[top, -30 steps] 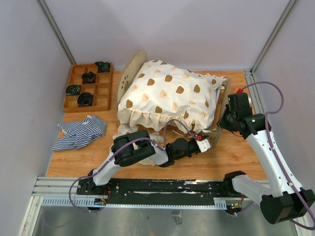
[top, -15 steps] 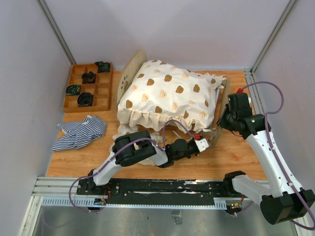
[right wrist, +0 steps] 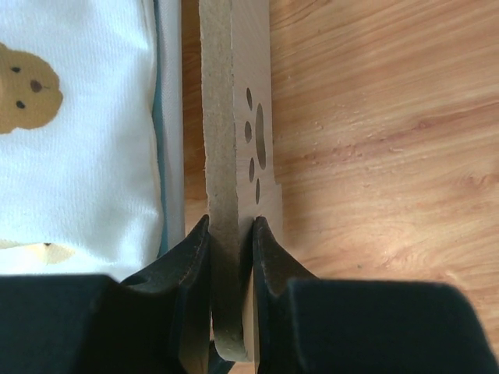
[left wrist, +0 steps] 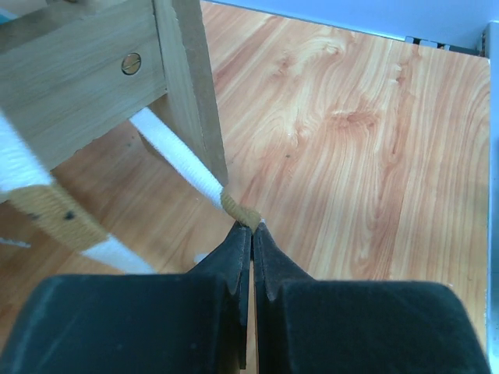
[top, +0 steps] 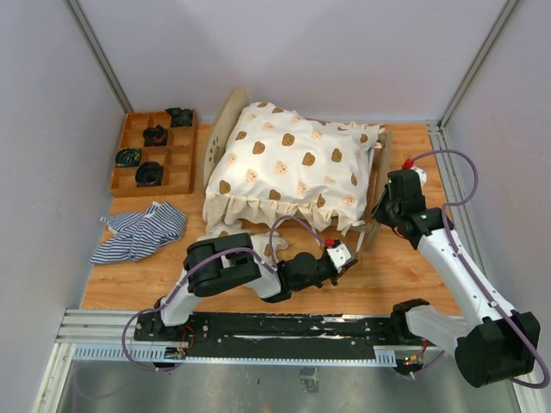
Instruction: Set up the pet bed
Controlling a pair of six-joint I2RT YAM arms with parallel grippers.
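The pet bed point(top: 372, 225) stands mid-table, its plywood frame mostly covered by the cream bear-print quilt point(top: 288, 168). An arched board point(top: 225, 120) rises at its left end. My right gripper point(top: 383, 211) is at the bed's right end. The right wrist view shows that gripper point(right wrist: 231, 226) shut on the edge of the board with the paw-print cutout point(right wrist: 222, 117). My left gripper point(top: 344, 255) lies low by the bed's near right leg point(left wrist: 191, 86). In the left wrist view this gripper point(left wrist: 251, 227) is shut, pinching the tan end of a white fabric strip point(left wrist: 175, 156) that runs taut from under the frame.
A brown compartment tray point(top: 178, 163) with dark items sits at the back left. A crumpled blue-and-white striped cloth point(top: 140, 231) lies in front of it. Loose cream fabric point(top: 258, 249) spills under the bed's near side. Walls close in on both sides.
My left gripper has shut on the fabric strip and drawn back toward the near side. The bed, quilt and right gripper have shifted left together.
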